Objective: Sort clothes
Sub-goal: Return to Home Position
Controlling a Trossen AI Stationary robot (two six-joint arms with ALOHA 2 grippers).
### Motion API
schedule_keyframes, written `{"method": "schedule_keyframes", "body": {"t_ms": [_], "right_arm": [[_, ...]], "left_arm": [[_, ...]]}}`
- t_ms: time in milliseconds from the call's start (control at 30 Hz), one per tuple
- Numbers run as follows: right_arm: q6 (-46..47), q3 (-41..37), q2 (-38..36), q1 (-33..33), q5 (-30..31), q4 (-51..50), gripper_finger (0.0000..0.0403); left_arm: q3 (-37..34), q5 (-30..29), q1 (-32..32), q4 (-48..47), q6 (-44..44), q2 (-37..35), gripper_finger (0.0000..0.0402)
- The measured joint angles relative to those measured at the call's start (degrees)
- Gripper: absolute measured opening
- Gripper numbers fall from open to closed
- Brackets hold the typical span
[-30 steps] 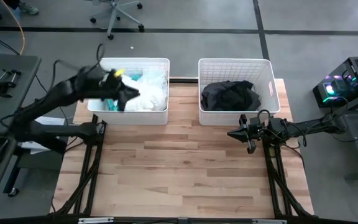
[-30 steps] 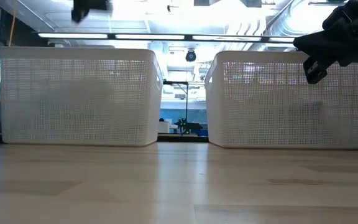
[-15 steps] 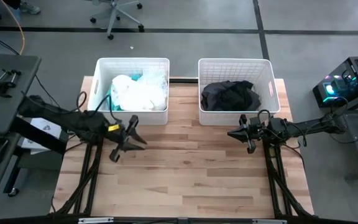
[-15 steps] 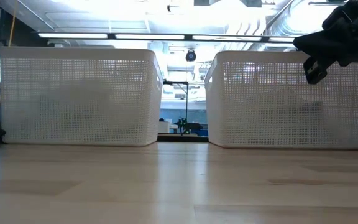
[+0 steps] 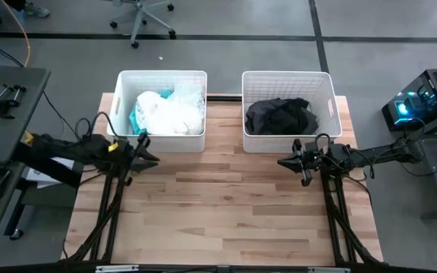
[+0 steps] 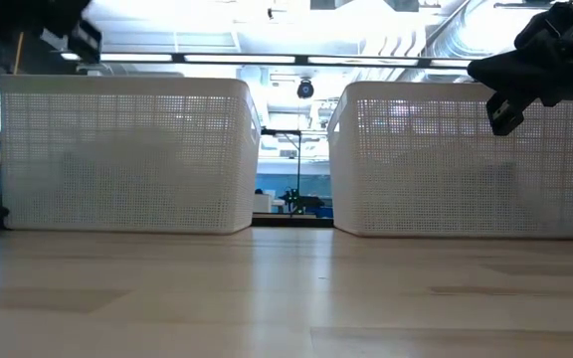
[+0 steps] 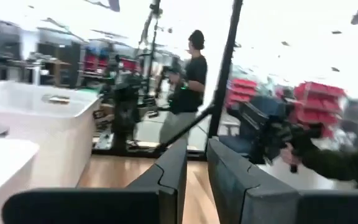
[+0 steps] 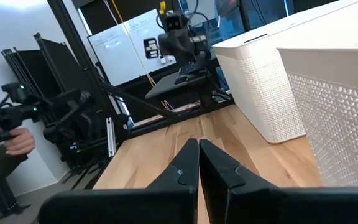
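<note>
The clothes lie in two white mesh baskets at the table's far edge. The left basket [image 5: 124,114] holds white lacy [image 5: 171,117], pale grey-blue [image 5: 188,95] and teal [image 5: 136,120] garments. The right basket [image 5: 326,114] holds black garments [image 5: 281,115]. My left gripper [image 5: 146,150] hovers in front of the left basket near the table's left edge, its fingers [image 7: 173,171] almost together and empty. My right gripper [image 5: 288,163] hovers in front of the right basket, shut and empty; it also shows in the low view [image 6: 510,85].
The wooden table top [image 5: 226,212] lies bare in front of the baskets. A person [image 7: 188,81] stands in the room beyond the table, and a hand [image 8: 17,142] shows by a stand at the table's side. Desks with gear flank the table.
My left gripper has come from above the left basket, down and toward the near edge with its fingers spread. It has then drawn back toward the table's left edge, and its fingers have closed together. My right arm has kept still.
</note>
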Motion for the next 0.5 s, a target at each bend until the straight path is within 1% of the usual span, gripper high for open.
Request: {"method": "schedule_keyframes", "body": {"t_ms": [100, 167, 233, 267, 400, 433, 500], "right_arm": [[-0.1, 0.0, 0.0, 0.0, 0.6, 0.0, 0.0000], [-0.2, 0.0, 0.0, 0.0, 1.9, 0.0, 0.0000], [-0.5, 0.0, 0.0, 0.0, 3.3, 0.0, 0.0000], [-0.6, 0.0, 0.0, 0.0, 3.9, 0.0, 0.0000], [-1.8, 0.0, 0.0, 0.0, 4.4, 0.0, 0.0000], [-2.3, 0.0, 0.0, 0.0, 3.8, 0.0, 0.0000], [-3.7, 0.0, 0.0, 0.0, 0.3, 0.7, 0.0000]], "left_arm": [[-4.7, -3.4, 0.0, 2.0, -1.5, -3.6, 0.0047], [-7.8, -3.9, 0.2, 5.3, -2.5, -4.2, 0.0042], [-10.5, -2.9, 1.0, 7.7, -3.5, -4.1, 0.0034], [-10.9, -2.9, 1.6, 7.1, -4.0, -4.0, 0.0028], [-10.9, -1.9, 4.9, 5.3, -2.2, -4.0, 0.0004], [-10.9, -0.8, 6.0, 5.2, -1.5, -4.0, 0.0003], [-10.9, 2.8, 8.1, 4.7, 0.1, -4.0, 0.0004]]}}
